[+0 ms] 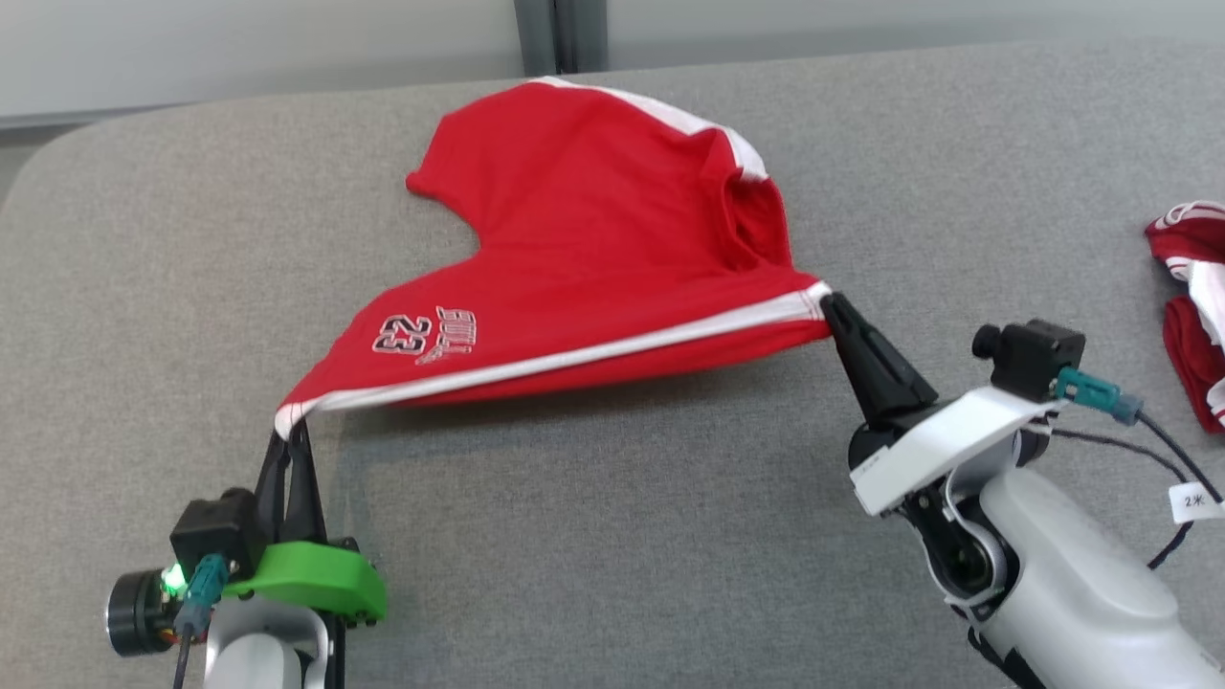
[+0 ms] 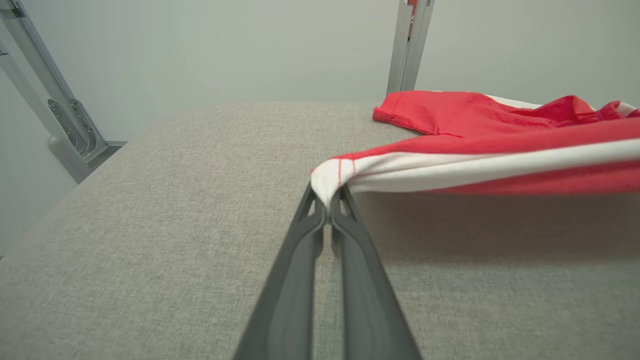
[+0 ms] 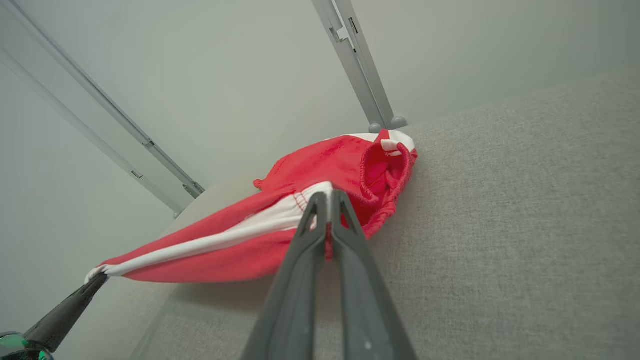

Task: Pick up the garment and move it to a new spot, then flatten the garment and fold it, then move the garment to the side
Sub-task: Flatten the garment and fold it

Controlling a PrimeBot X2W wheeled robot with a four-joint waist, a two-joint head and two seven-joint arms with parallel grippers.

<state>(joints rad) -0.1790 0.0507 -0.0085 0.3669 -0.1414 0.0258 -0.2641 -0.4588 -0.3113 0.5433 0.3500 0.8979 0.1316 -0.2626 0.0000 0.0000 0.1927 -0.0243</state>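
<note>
Grey cloth-covered tabletop, broad and slightly padded-looking, takes up most of the scene. Toward its far middle lies a red garment, which looks like a pair of sports shorts, with a white stripe down one side seam. The far part of the garment rests on the tabletop. The near, striped edge is raised off the surface and drawn into a taut line, with a shadow under it.

The cloth looks thin, soft and light. It sags wherever it is unsupported, so it will not hold a shape by itself and should smooth out easily once laid down. I see nothing fragile about it, though a hard tug might pull it out of a narrow pinch. I judge the best holds to be the doubled, stitched places: the hem corner and the gathered waistband.

Both holds are in use. At lower left, the left gripper has its two dark fingers pressed together on the white tip of the stripe at the hem. At right, the right gripper is likewise pinched tight on the other end of the stripe, beside the waistband. Neither gripper touches anything else.

A small bundle of red-and-white cloth sits at the right edge, well apart from the garment. Near the garment's left end is a printed number 23.
</note>
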